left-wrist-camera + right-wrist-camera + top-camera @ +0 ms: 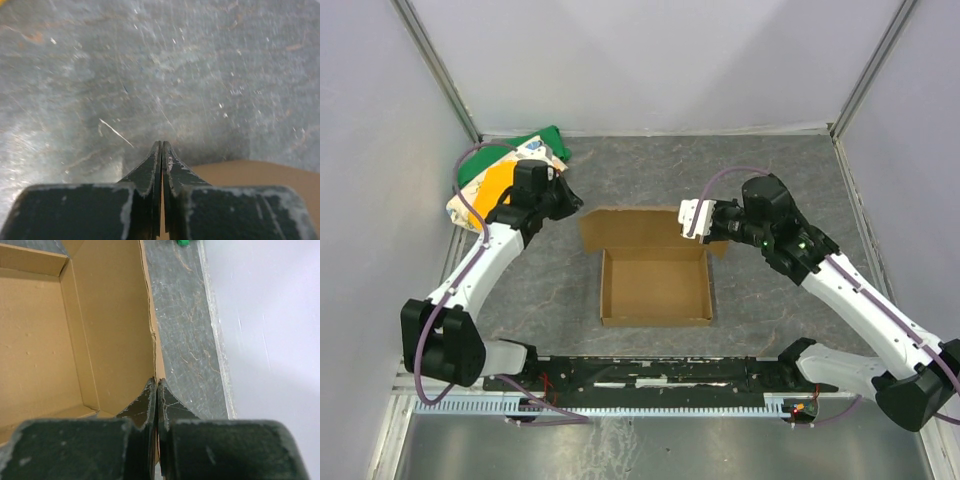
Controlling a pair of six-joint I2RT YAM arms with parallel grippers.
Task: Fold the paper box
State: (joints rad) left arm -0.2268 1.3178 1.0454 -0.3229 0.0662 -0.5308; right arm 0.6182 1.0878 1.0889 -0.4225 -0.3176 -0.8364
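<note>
The paper box sits in the middle of the grey worktop, just beyond the arms' bases. It stands as an open brown tray with low walls raised on its sides, and a broad flap stands raised off the worktop at its back. In the overhead view the left gripper is by the far left corner of that flap, and the right gripper is over the flap's far right corner. The left wrist view shows the left gripper with its jaws pressed together, tips over bare worktop, and an edge of the box just beside and under them to the right. Nothing shows between the tips. The right wrist view shows the right gripper with its jaws closed as well. Their tips meet right at the edge of the box. I cannot tell whether that thin edge is pinched between them. A green, yellow and white cloth bundle lies in the far left corner of the worktop, well apart from the box and behind the left arm.
</note>
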